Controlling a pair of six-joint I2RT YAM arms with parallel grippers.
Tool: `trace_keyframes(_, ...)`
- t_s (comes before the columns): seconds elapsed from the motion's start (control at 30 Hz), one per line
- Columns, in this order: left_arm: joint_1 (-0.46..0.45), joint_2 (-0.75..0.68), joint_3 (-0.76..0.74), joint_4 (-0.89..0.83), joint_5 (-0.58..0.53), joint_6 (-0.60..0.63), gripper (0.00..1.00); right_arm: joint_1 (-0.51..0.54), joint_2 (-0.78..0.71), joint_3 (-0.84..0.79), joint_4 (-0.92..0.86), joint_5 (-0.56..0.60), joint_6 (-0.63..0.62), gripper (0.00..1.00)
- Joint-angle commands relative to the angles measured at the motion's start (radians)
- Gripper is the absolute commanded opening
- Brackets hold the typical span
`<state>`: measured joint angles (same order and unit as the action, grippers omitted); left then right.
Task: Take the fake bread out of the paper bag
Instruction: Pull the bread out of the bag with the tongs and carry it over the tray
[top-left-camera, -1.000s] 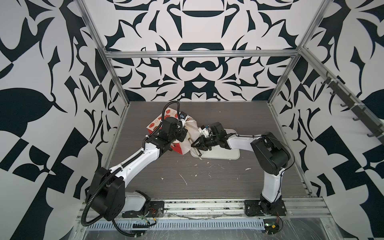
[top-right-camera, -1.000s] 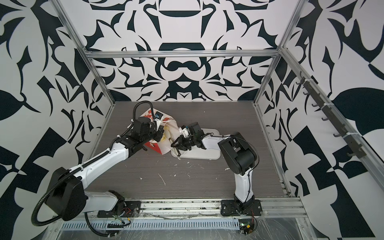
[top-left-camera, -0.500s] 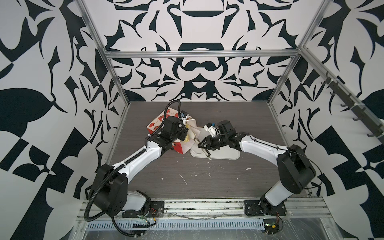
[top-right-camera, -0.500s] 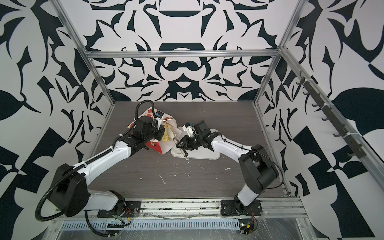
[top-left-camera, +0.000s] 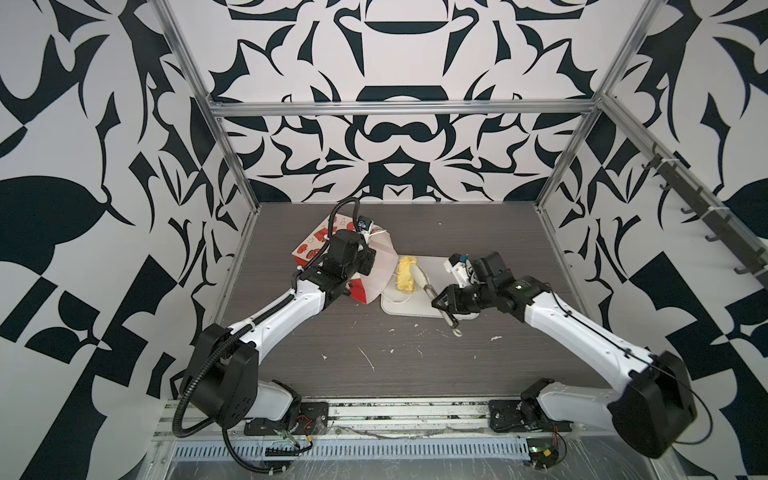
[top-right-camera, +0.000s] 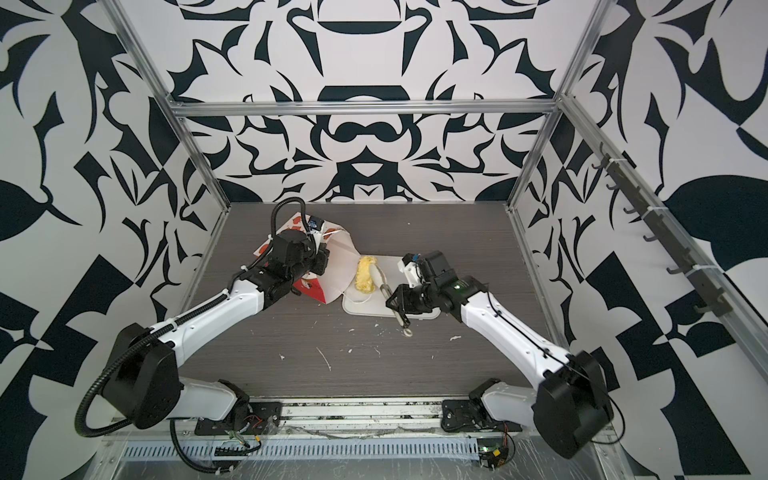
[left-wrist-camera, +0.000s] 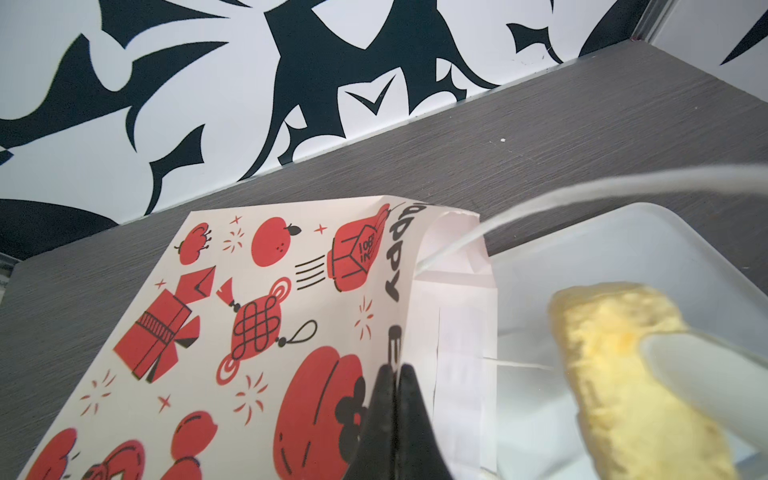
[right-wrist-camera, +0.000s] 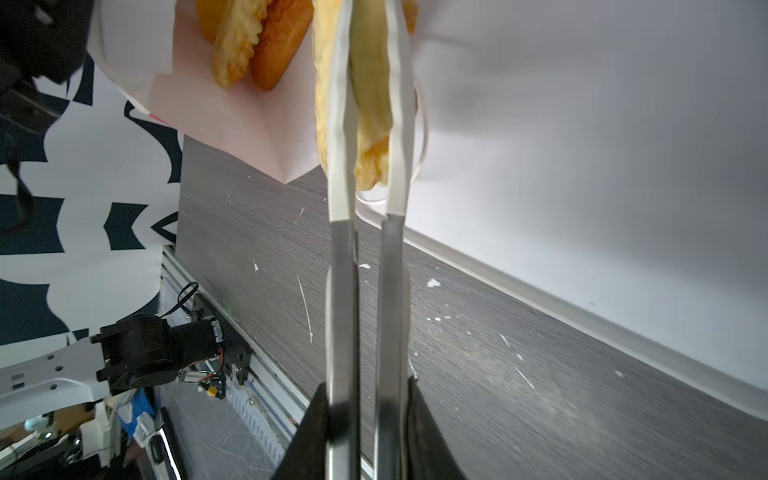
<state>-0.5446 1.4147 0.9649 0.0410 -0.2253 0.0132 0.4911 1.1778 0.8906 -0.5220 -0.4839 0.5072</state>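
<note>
1. Left hand (left-wrist-camera: 395, 374) is clamped shut on the paper bag (top-left-camera: 311, 245) at its mouth rim. The bag lies on its side toward the bench (top-left-camera: 415, 374) back-left, mouth facing the tray (top-left-camera: 415, 309).
2. Right hand (top-left-camera: 438, 301) squeezes tongs (right-wrist-camera: 340, 291). Their tips grip a yellow bread twist (top-left-camera: 405, 274) at the tray end nearest the bag.
3. Three more bread pieces (right-wrist-camera: 249, 45) sit inside the bag mouth.

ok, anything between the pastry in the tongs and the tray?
Nothing solid that I can see. The pastry, pinched in the tongs, is clear of the bag and over the tray. Only the bag's thin cord handle lies on the tray by it.
</note>
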Motion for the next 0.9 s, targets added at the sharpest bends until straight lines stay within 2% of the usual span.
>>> trace_keyframes(0.0,-0.002,0.018,0.031,0.037,-0.025,-0.025,0.00,-0.034,-0.090,0.022,-0.138,0.097,-0.061,0.20)
trace_keyframes(0.23,-0.002,0.018,0.006,0.064,-0.016,-0.025,0.00,-0.091,-0.049,0.108,-0.363,0.325,-0.163,0.21)
trace_keyframes(0.5,-0.002,0.006,-0.027,0.094,-0.008,-0.023,0.00,-0.179,-0.011,0.146,-0.429,0.387,-0.196,0.21)
trace_keyframes(0.87,-0.002,0.016,-0.049,0.115,0.005,-0.016,0.00,-0.204,0.074,0.183,-0.459,0.430,-0.228,0.22)
